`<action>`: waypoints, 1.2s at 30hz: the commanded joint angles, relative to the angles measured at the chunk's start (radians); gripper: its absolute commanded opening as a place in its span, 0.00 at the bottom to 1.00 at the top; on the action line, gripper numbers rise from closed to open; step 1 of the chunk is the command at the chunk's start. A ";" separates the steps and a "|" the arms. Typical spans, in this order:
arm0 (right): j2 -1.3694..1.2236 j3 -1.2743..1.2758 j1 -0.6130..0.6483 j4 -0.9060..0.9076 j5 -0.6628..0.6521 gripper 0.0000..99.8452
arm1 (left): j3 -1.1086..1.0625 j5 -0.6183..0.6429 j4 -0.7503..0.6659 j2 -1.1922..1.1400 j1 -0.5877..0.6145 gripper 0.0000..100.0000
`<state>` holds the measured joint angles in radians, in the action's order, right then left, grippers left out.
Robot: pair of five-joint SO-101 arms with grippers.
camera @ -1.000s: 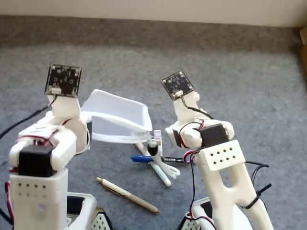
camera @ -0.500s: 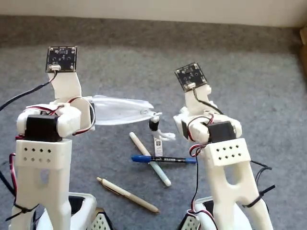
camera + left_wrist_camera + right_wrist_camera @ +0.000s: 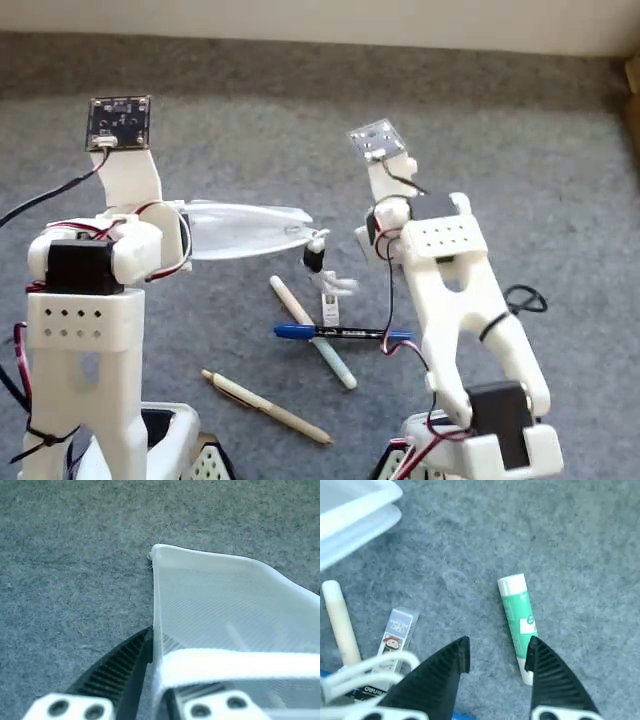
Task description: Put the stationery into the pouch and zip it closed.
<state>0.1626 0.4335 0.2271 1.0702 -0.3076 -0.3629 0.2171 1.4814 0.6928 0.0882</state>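
My left gripper [image 3: 157, 680] is shut on the edge of the white mesh pouch [image 3: 225, 610], holding it off the carpet at the left [image 3: 240, 228]. My right gripper [image 3: 498, 642] is open, its fingers hovering over a green and white tube [image 3: 517, 622] on the carpet. Close to it lie a cream pen [image 3: 340, 625] and a small printed packet [image 3: 397, 632]. From above, that gripper [image 3: 320, 262] sits just off the pouch's right end. The cream pen [image 3: 290, 300], a blue pen [image 3: 340, 332] and a beige pen [image 3: 265, 405] lie below it.
Grey carpet [image 3: 520, 180] covers the floor, with free room at the back and right. A pale wall edge [image 3: 320, 20] runs along the back. A white cable loop [image 3: 365, 672] hangs by the right gripper.
The left gripper turned and the pouch went from hanging open to lying flat and level. The right arm stretched forward and its gripper moved lower, towards the pouch's end.
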 commanded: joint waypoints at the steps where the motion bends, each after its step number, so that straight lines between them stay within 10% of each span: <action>1: -0.064 -0.125 -0.012 -0.019 -0.031 0.18 | 0.038 0.008 0.005 -0.004 0.036 0.01; 36: -0.516 -0.381 -0.045 -0.018 -0.100 0.06 | 0.027 0.005 0.009 -0.002 0.038 0.01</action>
<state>-0.3621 0.0898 0.1872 1.0671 -0.3997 -0.3629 0.2171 1.4814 0.6928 0.1066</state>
